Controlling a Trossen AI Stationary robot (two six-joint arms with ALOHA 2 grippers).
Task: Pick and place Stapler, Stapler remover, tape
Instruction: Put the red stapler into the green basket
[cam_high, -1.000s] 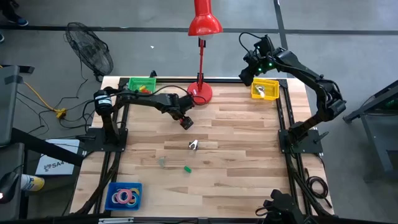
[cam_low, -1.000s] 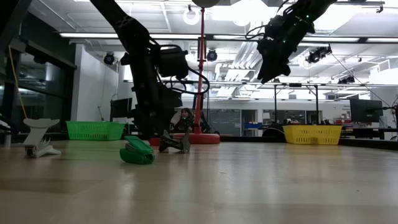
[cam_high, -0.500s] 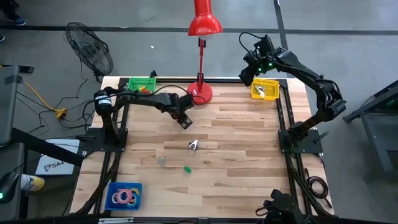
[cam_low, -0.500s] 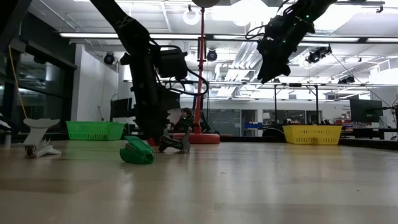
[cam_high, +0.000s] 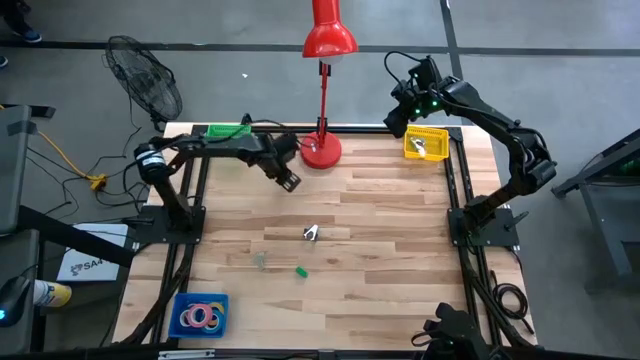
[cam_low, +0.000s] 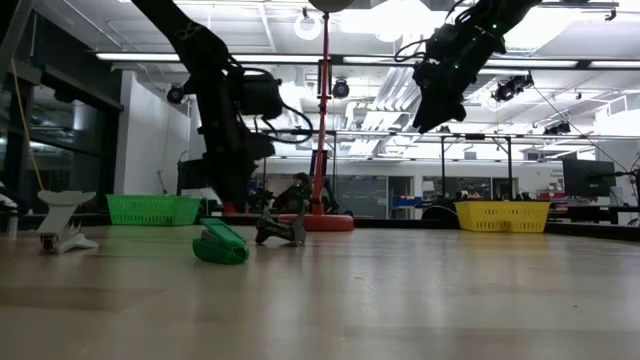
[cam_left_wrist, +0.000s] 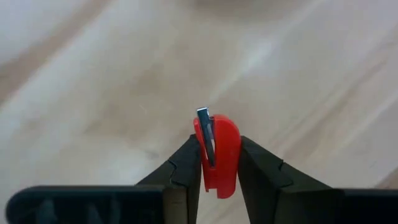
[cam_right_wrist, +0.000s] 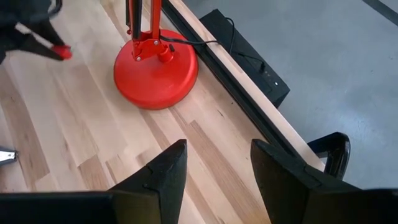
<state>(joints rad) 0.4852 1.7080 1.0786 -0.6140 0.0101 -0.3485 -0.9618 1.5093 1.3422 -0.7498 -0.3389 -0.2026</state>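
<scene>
Grip of the left gripper (cam_left_wrist: 214, 165) is closed on a small red stapler (cam_left_wrist: 216, 152), lifted over the table (cam_high: 380, 240). Green basket (cam_high: 228, 132) lies just behind and to the left of this gripper, so the left arm is nearer. Tape (cam_high: 200, 317) sits in the blue tray (cam_high: 179, 301), well apart toward the front. Right gripper (cam_right_wrist: 214, 165) hangs open beside the yellow basket (cam_high: 425, 142).

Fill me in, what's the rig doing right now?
The left gripper is shut on a small red stapler, held above the table near the red lamp's base. The right gripper hangs open near the yellow basket, holding nothing. A green piece and a metal piece lie mid-table; tape rolls sit in the blue tray.
</scene>
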